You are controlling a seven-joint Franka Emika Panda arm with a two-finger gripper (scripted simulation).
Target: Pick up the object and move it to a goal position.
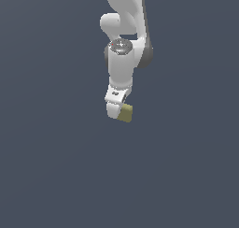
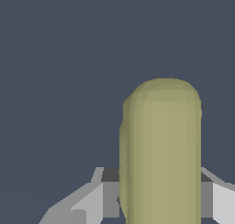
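The olive-yellow long block sits at the tip of my white gripper [image 1: 119,112], held between the fingers. The arm comes down from the top of the exterior view, and the block hangs just to the exterior view's right of the visible white finger [image 1: 112,110]. In the wrist view the block [image 2: 160,149] fills the middle, close to the camera, with grey and white fingers [image 2: 103,198] pressed against both of its sides. The gripper [image 2: 160,198] is shut on the block. No goal marker shows in either view.
Only a plain dark blue-grey surface [image 1: 56,166] surrounds the arm in both views. No other objects, containers or edges show.
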